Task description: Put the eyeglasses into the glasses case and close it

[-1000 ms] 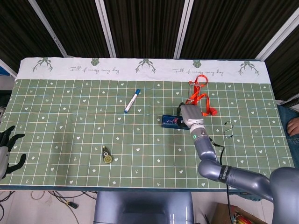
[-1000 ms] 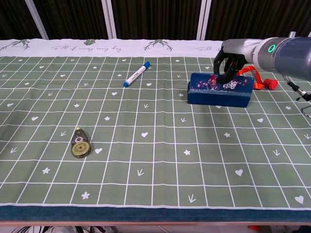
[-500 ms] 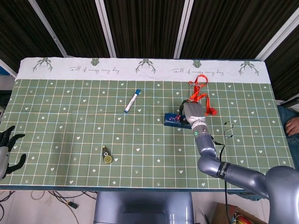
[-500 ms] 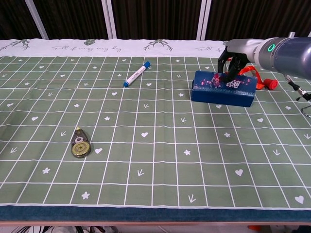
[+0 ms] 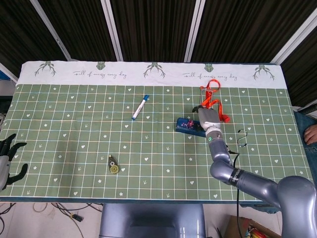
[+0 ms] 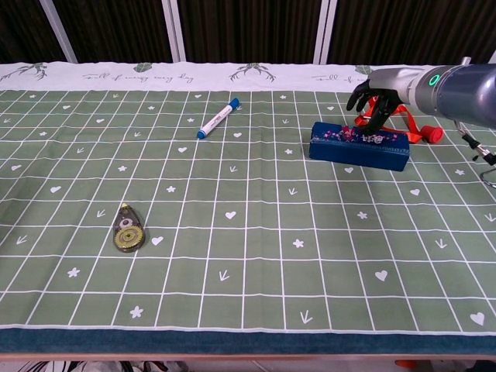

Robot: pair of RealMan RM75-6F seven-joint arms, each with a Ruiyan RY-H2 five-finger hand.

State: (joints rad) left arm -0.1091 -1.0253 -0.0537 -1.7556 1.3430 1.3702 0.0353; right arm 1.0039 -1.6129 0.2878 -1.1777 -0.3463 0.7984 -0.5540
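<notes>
Since a second ago the glasses case (image 6: 358, 146) has shifted right and away from the robot and turned to lie flatter, its long side now facing the chest camera, and the right hand (image 6: 375, 94) has gone with it.

At the far left, the head view alone shows the left hand (image 5: 7, 159), dark, above the table's left edge, fingers spread and holding nothing. On the green gridded cloth with white hearts lies a small oval correction-tape dispenser (image 6: 128, 229), dark with a yellowish wheel. Further back rests a slim white marker (image 6: 217, 118) with a blue cap, set on a slant. The case is a long, closed, dark blue box with a pink and white floral print on top; it sits right of centre towards the far side. Above its right end, the right hand's dark fingers (image 6: 370, 118) curl down and touch the lid; I cannot tell whether they grip it. Just behind the case lies an orange-red strap (image 6: 415, 130), which the head view shows as a looped lanyard. The thin wire-framed eyeglasses (image 5: 241, 137) lie on the cloth well right of the case, plain in the head view, only a sliver at the chest view's edge.
</notes>
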